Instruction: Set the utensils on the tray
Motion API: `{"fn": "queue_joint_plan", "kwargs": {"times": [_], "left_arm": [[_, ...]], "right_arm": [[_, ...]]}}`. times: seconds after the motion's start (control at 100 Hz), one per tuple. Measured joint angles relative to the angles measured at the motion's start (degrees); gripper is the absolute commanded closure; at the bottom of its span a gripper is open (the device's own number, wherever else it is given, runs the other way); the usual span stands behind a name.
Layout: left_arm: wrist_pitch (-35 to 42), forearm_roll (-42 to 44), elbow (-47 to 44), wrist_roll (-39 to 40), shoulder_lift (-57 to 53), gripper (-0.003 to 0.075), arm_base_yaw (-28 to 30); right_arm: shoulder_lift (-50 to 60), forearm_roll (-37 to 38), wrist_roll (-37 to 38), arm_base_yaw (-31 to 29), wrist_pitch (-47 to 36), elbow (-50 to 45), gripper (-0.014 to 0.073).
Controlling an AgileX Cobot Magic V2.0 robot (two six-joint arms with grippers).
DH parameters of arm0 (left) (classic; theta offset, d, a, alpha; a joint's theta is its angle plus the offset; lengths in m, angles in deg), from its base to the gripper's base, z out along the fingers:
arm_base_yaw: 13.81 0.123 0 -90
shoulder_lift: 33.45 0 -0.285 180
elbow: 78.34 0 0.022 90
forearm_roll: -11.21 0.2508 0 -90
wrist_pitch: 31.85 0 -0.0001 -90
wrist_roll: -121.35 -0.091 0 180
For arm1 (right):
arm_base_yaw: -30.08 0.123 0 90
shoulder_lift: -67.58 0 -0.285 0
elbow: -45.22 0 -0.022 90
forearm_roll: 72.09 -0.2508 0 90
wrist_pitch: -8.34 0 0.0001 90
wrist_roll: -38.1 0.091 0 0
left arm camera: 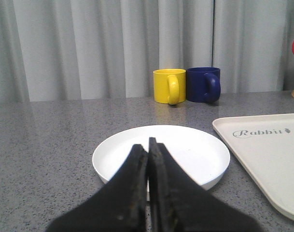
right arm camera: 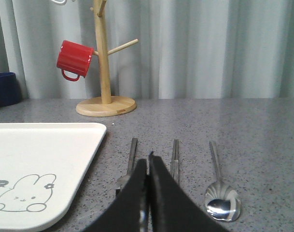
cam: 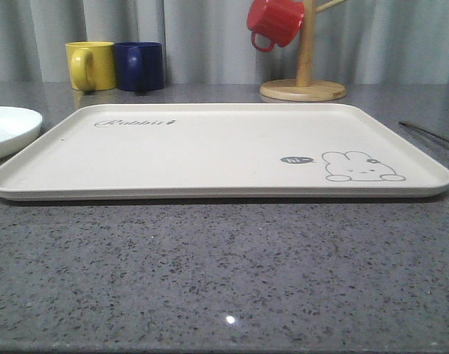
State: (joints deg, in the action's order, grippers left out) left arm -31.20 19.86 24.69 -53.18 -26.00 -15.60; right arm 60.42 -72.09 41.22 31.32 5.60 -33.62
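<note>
The cream tray [cam: 209, 147] with the rabbit drawing lies flat across the middle of the table, bare. A round white plate [cam: 7, 129] rests on the table off its left end. In the left wrist view my left gripper [left arm camera: 148, 145] is shut and hovers over the plate's [left arm camera: 195, 150] near rim, holding nothing. Right of the tray [right arm camera: 35, 154] lie a fork [right arm camera: 131, 159], a pair of chopsticks [right arm camera: 175, 157] and a spoon [right arm camera: 221, 193], side by side. My right gripper [right arm camera: 148, 162] is shut and empty, between the fork and the chopsticks.
A yellow mug [cam: 91, 65] and a blue mug [cam: 140, 65] stand behind the tray's far left corner. A wooden mug stand [cam: 304, 81] with a red mug [cam: 274, 22] hanging on it stands at the back right. Grey curtains close off the back.
</note>
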Motion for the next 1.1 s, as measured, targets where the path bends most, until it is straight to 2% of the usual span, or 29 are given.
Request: {"fn": "queue_joint_plan", "kwargs": {"times": [0.6, 0.82, 1.1], "left_arm": [[-0.65, 0.0, 1.33, 0.0, 0.0, 0.0738, 0.0], [-6.15, -0.48, 13.49, 0.0, 3.84, 0.0738, 0.0], [-22.85, -0.61, 32.09, 0.0, 21.06, 0.0738, 0.0]], "right_arm": [[0.0, 0.0, 0.0, 0.0, 0.0, 0.0, 0.0662], [0.0, 0.0, 0.0, 0.0, 0.0, 0.0, 0.0662], [0.0, 0.0, 0.0, 0.0, 0.0, 0.0, 0.0662]]}}
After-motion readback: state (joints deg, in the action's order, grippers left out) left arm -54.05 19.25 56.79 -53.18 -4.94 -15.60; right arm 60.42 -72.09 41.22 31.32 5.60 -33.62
